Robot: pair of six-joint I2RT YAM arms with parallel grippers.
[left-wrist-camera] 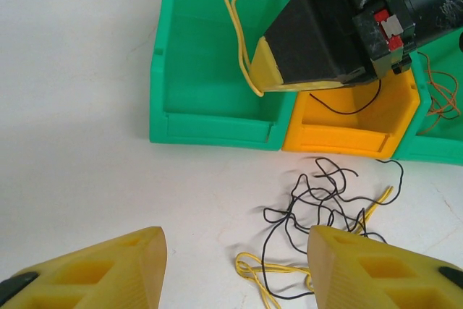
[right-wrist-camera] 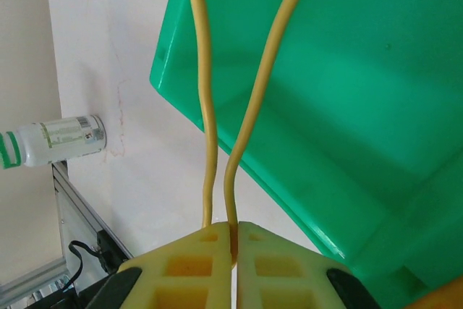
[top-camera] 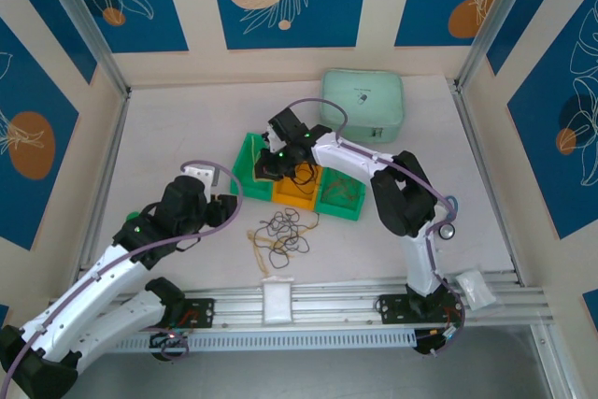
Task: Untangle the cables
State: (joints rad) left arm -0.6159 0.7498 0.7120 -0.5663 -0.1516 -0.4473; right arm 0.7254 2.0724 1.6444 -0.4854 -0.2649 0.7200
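A tangle of black and yellow cables (left-wrist-camera: 325, 200) lies on the white table in front of three bins (top-camera: 285, 231). My right gripper (right-wrist-camera: 235, 228) is shut on a loop of yellow cable (right-wrist-camera: 210, 106), two strands rising from its pads. In the left wrist view that gripper (left-wrist-camera: 286, 66) hangs over the left green bin (left-wrist-camera: 210, 117) with the yellow cable (left-wrist-camera: 235, 27) trailing into it. My left gripper (left-wrist-camera: 237, 240) is open and holds nothing, high over the table. Its fingers sit to the left of the tangle.
The orange middle bin (left-wrist-camera: 347, 139) holds a black cable. The right green bin (left-wrist-camera: 441, 146) holds red-orange cables (left-wrist-camera: 438, 99). A mint-green case (top-camera: 363, 105) sits at the back. Small white bags (top-camera: 278, 301) lie on the front rail.
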